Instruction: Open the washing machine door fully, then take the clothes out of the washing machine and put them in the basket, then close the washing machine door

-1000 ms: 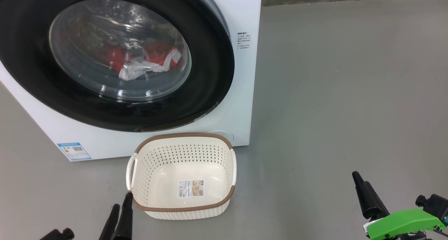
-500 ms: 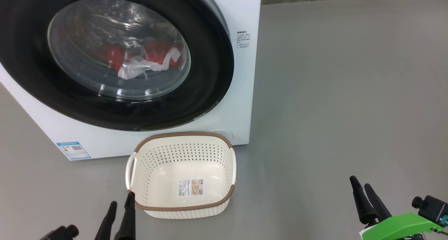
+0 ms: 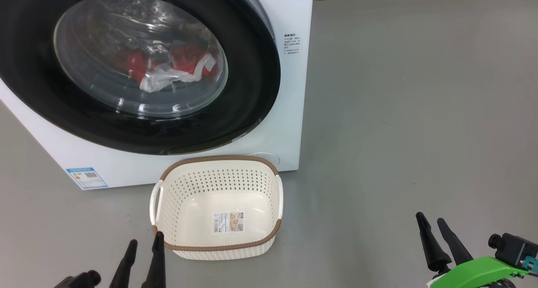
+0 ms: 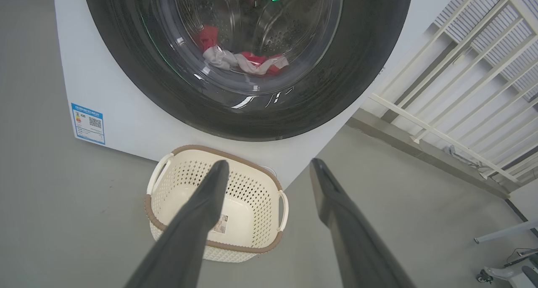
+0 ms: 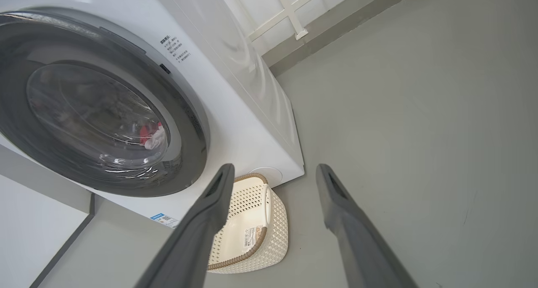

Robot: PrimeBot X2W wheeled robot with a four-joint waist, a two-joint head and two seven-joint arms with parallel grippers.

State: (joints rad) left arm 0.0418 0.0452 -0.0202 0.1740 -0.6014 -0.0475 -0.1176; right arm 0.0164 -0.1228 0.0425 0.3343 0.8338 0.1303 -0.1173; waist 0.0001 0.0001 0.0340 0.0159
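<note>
Laundry comes first: bright red sportswear garments (image 3: pixel 185 63) with white panels lie heaped low in the perforated steel drum. They show through the bulging glass window of the big round door (image 3: pixel 147 130) with its wide glossy black rim. That door sits flush against the front of the white front-loading washing machine (image 3: pixel 290 111), so it reads as closed, and no step of the task looks done yet.

Just in front of the machine, on the grey floor (image 3: pixel 399 111), stands the small cream perforated plastic basket (image 3: pixel 218 247) with a brown woven-look rim. It is empty but for a paper label on its bottom. Its spot below the door's lower edge probably keeps the carry from drum to basket short.

Low at the near left, the left gripper (image 3: pixel 146 238) hovers with one dark fingertip just beside the basket's near left corner, jaws spread wide and holding nothing. The right gripper (image 3: pixel 430 218) hangs well apart over bare floor, likewise wide and empty. Both seem parked clear of the door's swing.
</note>
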